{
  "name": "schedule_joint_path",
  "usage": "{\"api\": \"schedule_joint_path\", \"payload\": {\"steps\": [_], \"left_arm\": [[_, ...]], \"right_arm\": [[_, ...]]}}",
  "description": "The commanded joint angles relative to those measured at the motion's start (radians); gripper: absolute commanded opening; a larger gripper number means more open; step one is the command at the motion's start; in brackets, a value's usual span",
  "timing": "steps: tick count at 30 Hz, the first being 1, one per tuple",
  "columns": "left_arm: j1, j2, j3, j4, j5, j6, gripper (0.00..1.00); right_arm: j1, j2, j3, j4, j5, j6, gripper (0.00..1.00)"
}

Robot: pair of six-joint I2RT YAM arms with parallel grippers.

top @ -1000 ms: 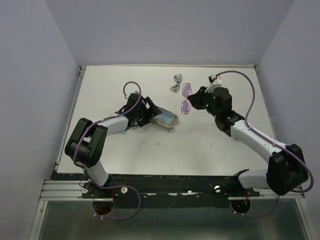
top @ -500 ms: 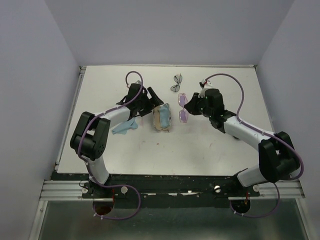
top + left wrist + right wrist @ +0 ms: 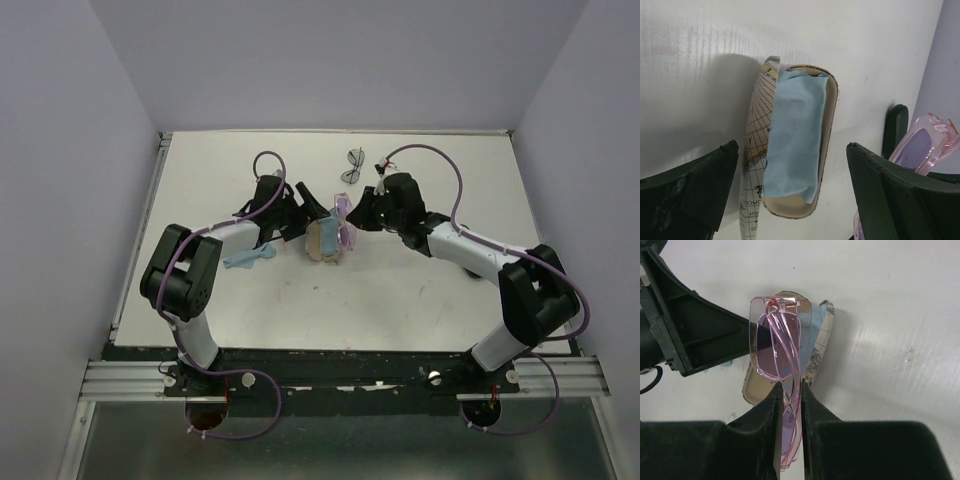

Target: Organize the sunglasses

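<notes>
right gripper (image 3: 789,390) pinching pink glasses (image 3: 777,340) over open case (image 3: 755,130), mid-frame. left gripper (image 3: 792,150) wide open, empty, beside case.

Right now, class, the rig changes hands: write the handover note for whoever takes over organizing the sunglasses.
Left gripper: open, empty, hovering above the open case.
Right gripper: shut on the pink sunglasses, held at the case's edge, not yet inside.
Case: lid open, with a blue cloth lying in it.
Dark sunglasses: alone on the far side of the table.
Done: pink pair lifted and at the case.
Left: seat the pink pair, then deal with the dark pair.
</notes>
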Motion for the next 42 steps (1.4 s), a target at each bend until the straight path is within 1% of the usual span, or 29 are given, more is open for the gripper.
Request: {"api": "schedule_joint_path", "payload": {"steps": [1,4,5,8,17,20,25,26,33,37,42], "left_arm": [[-0.001,-0.062,-0.006,0.068,0.046,-0.018,0.99],[0.001,-0.072,-0.020,0.109,0.070,-0.035,0.99],[-0.001,-0.072,-0.023,0.117,0.076,-0.040,0.99],[-0.005,-0.070,-0.019,0.123,0.090,-0.040,0.99],[-0.031,-0.047,-0.020,0.141,0.107,-0.055,0.99],[-0.038,-0.047,-0.034,0.155,0.110,-0.064,0.99],[-0.044,-0.036,-0.039,0.158,0.119,-0.069,0.99],[-0.044,-0.035,-0.039,0.160,0.121,-0.071,0.99],[-0.053,-0.044,-0.051,0.172,0.123,-0.077,0.99],[-0.059,-0.046,-0.056,0.169,0.119,-0.077,0.99],[-0.068,-0.046,-0.066,0.172,0.116,-0.080,0.99]], "right_arm": [[0.006,0.055,0.059,-0.046,0.029,0.068,0.02],[0.008,0.078,0.089,-0.075,0.078,0.110,0.01],[0.008,0.086,0.099,-0.116,0.098,0.121,0.01],[0.008,0.092,0.104,-0.134,0.144,0.135,0.01],[0.009,0.129,0.122,-0.131,0.137,0.166,0.01],[0.011,0.141,0.119,-0.129,0.167,0.195,0.01],[0.025,0.172,0.113,-0.088,0.168,0.221,0.01],[0.026,0.175,0.112,-0.059,0.166,0.226,0.01],[0.043,0.226,0.124,-0.034,0.189,0.255,0.01],[0.060,0.252,0.132,-0.035,0.189,0.262,0.01],[0.081,0.269,0.136,-0.075,0.232,0.275,0.01]]}}
